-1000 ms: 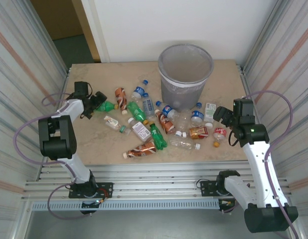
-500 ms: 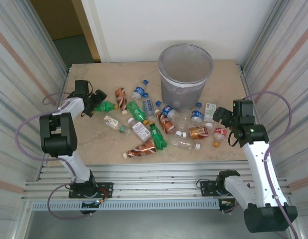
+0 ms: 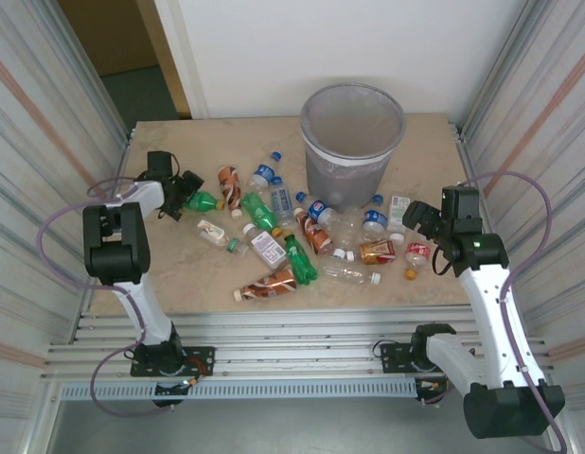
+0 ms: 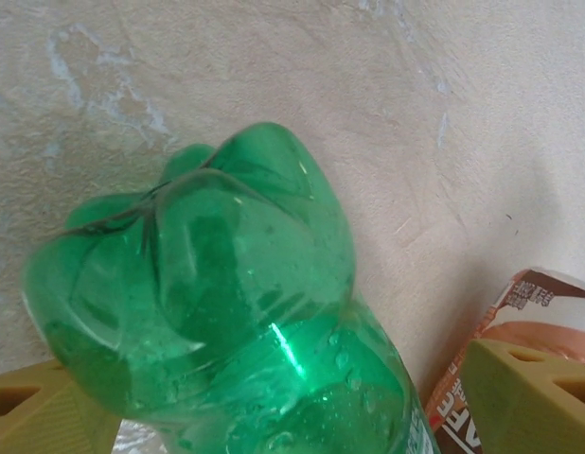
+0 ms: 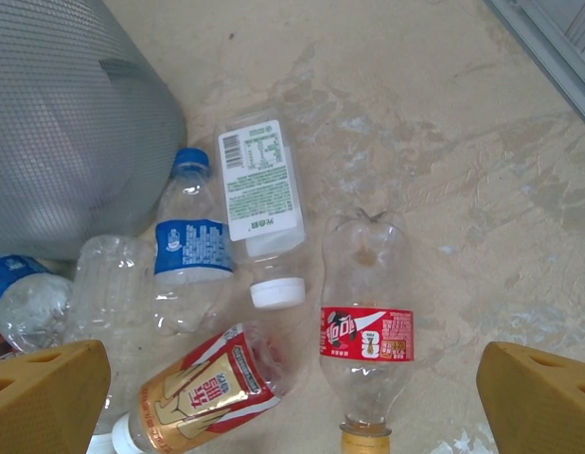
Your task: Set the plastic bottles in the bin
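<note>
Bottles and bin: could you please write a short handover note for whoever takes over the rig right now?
Left gripper: open, fingers either side of the green bottle at the left of the table, not yet closed on it.
Right gripper: open, above the red-label bottle, right of the bin.
Bottles: all lying on the table, scattered in front of the bin.
Done: nothing binned, as far as the top view shows; the bin looks empty.
Left: grasp and drop every bottle into the bin, probably the green one first.

Assorted plastic bottles flat and scattered near the upright grey bin
</note>
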